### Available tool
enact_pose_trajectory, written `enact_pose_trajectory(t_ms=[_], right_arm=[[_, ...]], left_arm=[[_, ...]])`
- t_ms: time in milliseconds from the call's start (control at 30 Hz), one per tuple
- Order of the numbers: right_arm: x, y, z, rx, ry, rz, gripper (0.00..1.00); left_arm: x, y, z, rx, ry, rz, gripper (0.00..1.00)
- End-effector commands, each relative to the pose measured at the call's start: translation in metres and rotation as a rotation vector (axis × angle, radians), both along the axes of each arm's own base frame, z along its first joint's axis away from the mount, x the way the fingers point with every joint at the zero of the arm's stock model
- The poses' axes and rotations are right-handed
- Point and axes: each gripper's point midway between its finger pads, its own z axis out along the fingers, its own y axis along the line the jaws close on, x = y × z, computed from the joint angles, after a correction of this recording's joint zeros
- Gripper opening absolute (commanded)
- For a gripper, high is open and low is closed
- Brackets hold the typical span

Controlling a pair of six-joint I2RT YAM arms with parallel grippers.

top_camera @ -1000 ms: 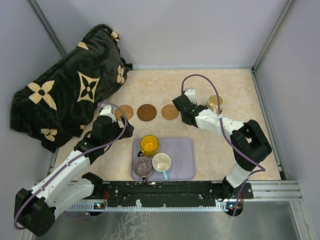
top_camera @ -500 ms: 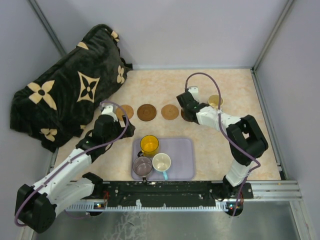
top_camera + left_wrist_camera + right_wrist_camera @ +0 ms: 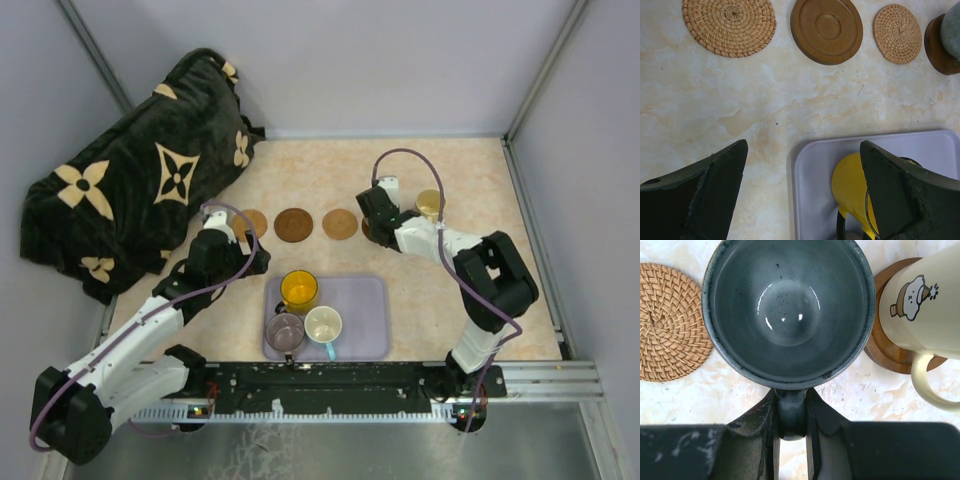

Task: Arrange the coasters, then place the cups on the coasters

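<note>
Three mugs stand on the lavender tray (image 3: 365,325) at the lower middle of the top view. The yellow mug (image 3: 298,288) is at its upper left corner. The mauve mug (image 3: 285,330) and the white mug (image 3: 323,324) with a light blue handle stand side by side along its lower edge.

Just up and left of the tray, the left gripper (image 3: 803,145) hangs over the marbled table (image 3: 450,300), jaws spread wide and holding nothing.

Beyond it, a row of coasters crosses the middle of the frame, each apart from the next: the large woven coaster (image 3: 729,22), the dark wooden coaster (image 3: 826,30) and the small woven coaster (image 3: 897,33). Next on the right is the fourth coaster (image 3: 939,50), dark brown, with the grey-green mug (image 3: 790,305) over it. Whether the mug rests on it cannot be told.

The right gripper (image 3: 791,412) is pinched narrowly on that mug's handle, and the mug is upright. Just right of it, the cream mug (image 3: 920,300) stands on the fifth coaster (image 3: 887,357).

Far up in the left corner lies a black flower-patterned blanket (image 3: 140,190).
</note>
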Motion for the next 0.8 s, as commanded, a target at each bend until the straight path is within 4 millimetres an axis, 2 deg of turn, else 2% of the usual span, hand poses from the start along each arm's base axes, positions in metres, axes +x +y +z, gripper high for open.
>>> enact_pose_trajectory(t_ms=[0, 333, 767], right_arm=[[0.022, 0.005, 0.051, 0.075, -0.175, -0.017, 0.0], [0.014, 0.001, 0.053, 0.08, -0.179, -0.02, 0.0], [0.012, 0.005, 0.041, 0.092, -0.148, -0.006, 0.0]], left_arm=[[0.007, -0.004, 0.013, -0.012, -0.041, -0.009, 0.99], [0.007, -0.005, 0.013, -0.016, -0.04, -0.007, 0.99], [0.007, -0.004, 0.013, -0.017, -0.041, -0.002, 0.99]])
